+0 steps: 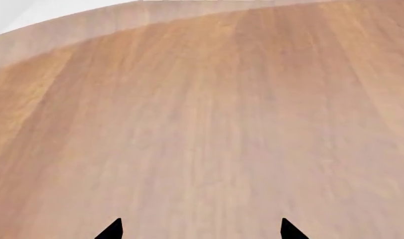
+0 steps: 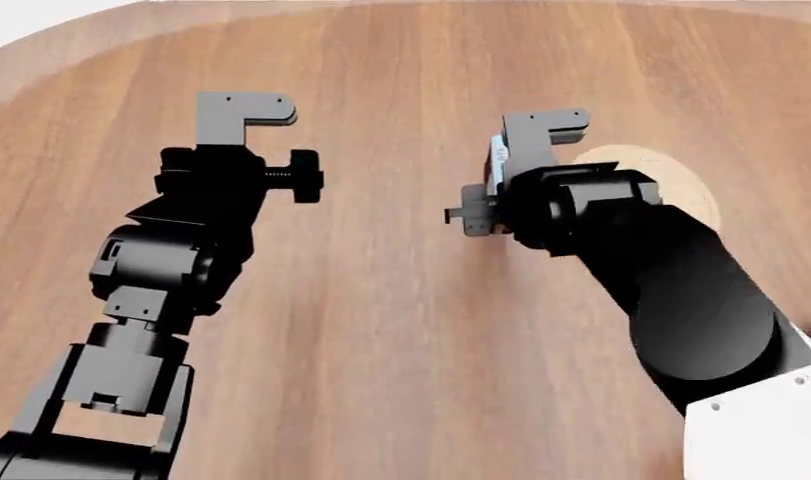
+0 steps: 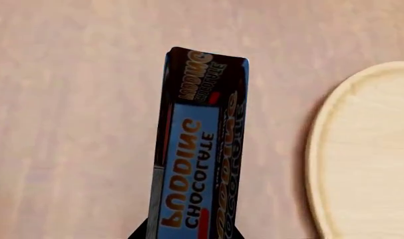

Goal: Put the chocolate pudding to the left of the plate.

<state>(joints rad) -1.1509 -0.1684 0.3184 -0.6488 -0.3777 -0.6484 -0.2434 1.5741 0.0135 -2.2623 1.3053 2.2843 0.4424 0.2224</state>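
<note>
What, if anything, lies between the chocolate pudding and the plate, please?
Nothing: in the right wrist view only a strip of bare wooden table separates the chocolate pudding from the plate.

Legible print appears only on the chocolate pudding [image 3: 198, 149] carton in the right wrist view: "CHOCOLATE PUDDING" on its blue narrow face, inverted, repeated on the dark end panel. Smaller print unreadable.

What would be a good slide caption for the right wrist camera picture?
Right gripper holds the chocolate pudding carton above the wooden table, beside the plate.
</note>
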